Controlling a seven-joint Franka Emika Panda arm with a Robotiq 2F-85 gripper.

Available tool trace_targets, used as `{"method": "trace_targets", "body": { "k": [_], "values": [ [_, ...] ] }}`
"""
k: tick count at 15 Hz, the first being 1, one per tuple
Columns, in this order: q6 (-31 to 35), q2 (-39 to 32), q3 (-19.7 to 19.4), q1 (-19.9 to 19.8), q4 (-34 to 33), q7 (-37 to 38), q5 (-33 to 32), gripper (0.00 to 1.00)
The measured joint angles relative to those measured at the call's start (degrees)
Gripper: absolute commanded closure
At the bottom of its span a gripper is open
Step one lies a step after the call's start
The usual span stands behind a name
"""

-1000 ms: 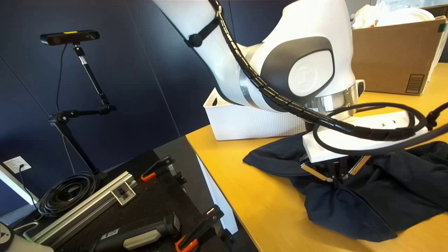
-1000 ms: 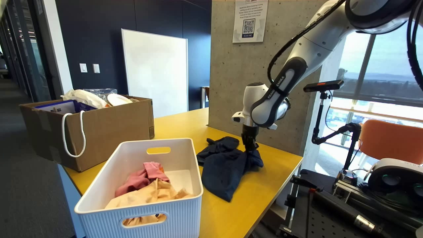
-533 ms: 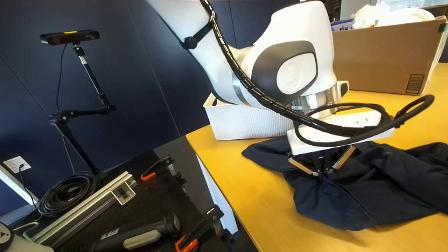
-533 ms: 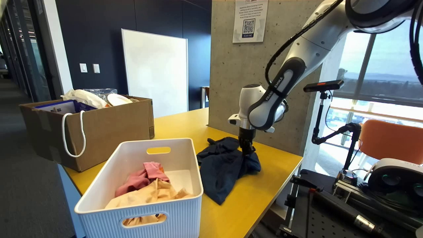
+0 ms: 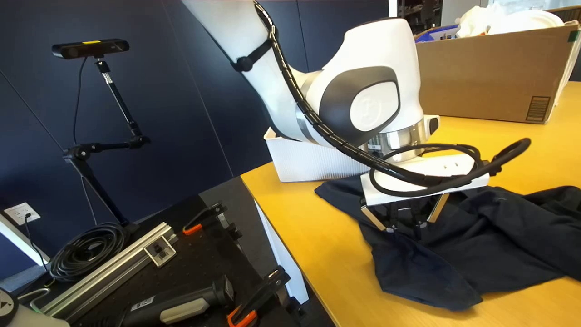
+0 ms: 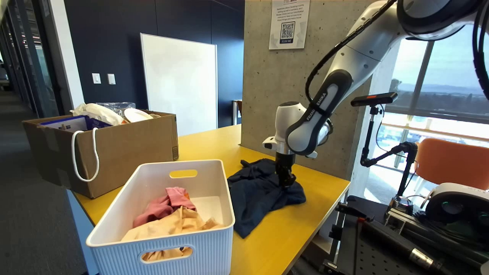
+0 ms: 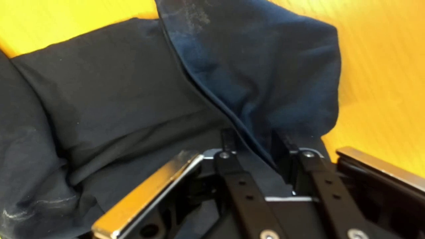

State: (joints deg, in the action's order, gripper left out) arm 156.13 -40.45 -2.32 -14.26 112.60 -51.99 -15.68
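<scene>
A dark navy garment lies crumpled on the yellow table, with one part folded over the rest. In the wrist view the folded flap of the garment has a loose edge running down between my fingers. My gripper stands partly open over the cloth, its two fingers parallel and apart. Neither finger visibly pinches the fabric. In both exterior views the fingertips are low, at the garment's surface; whether they touch it I cannot tell.
A white ribbed basket holds a pink cloth and a pale orange cloth. Behind it stands a cardboard box full of items. A concrete pillar rises close behind the arm. A black cart with tools adjoins the table.
The jaws were shut on a fold of the garment and dragged it a little over the table. Now they have parted, and the bunched fold has loosened and flattened out.
</scene>
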Motion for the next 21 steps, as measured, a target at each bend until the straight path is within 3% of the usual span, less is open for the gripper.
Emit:
{"method": "trace_targets", "body": {
  "k": [1, 3, 5, 10, 11, 12, 14, 21],
  "values": [
    [0.0, 0.0, 0.0, 0.0, 0.1, 0.1, 0.0, 0.87],
    [0.0, -0.2, 0.0, 0.0, 0.1, 0.1, 0.0, 0.53],
    [0.0, -0.5, 0.1, 0.0, 0.1, 0.2, 0.0, 0.42],
    [0.0, -1.1, 0.1, 0.0, 0.1, 0.4, 0.0, 0.05],
    [0.0, -1.2, 0.1, 0.0, 0.1, 0.5, 0.0, 0.08],
    [0.0, -1.3, 0.1, 0.0, 0.1, 0.5, 0.0, 0.41],
    [0.0, -1.5, 0.1, 0.0, 0.1, 0.6, 0.0, 0.38],
    [0.0, -1.7, 0.1, -0.1, 0.1, 0.6, 0.0, 0.92]
  ]
}}
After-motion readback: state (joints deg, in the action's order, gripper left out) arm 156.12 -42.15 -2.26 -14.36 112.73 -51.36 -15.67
